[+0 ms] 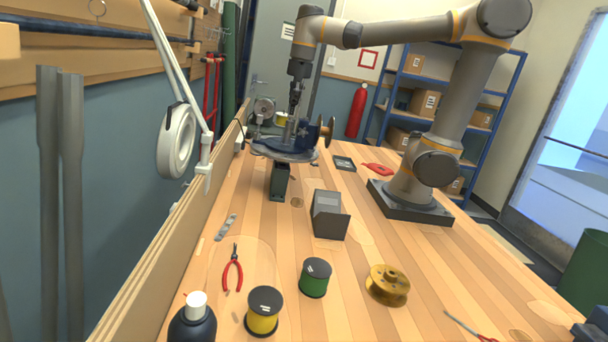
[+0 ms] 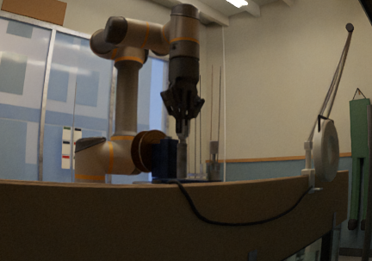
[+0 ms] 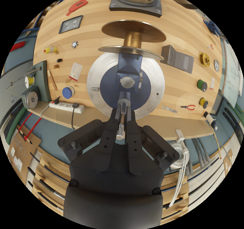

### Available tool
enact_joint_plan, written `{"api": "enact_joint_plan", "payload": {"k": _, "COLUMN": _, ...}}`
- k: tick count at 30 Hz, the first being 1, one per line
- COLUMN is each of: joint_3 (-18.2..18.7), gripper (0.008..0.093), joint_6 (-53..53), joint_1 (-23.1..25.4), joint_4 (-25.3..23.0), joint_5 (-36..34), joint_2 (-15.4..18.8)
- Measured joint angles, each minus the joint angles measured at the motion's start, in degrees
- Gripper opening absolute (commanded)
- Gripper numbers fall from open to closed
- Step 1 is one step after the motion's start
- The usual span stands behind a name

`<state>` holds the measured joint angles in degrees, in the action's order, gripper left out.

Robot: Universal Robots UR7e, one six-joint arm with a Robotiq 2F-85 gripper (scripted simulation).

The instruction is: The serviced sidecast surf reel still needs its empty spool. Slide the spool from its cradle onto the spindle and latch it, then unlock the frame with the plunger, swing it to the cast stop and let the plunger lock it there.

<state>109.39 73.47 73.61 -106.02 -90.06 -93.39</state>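
The grey plunger pin stands upright at the near rim of the reel's round silver base plate, and it is gripped at its top by my gripper, which points straight down over it. Just beyond stands the blue reel frame. The brass spool sits on the spindle on the frame's far side, toward the robot base. The reel rests on a green pedestal.
The bench's raised back board runs close behind the reel, with a power strip and a magnifier lamp on it. A dark cradle block, thread spools, a second brass spool and red pliers lie farther along.
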Motion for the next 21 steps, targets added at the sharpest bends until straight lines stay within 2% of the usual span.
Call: {"api": "enact_joint_plan", "payload": {"k": 21, "joint_3": 0.0, "gripper": 0.008, "joint_6": -5.3, "joint_1": 0.0, "joint_4": 0.0, "joint_5": 0.0, "joint_2": 0.0}}
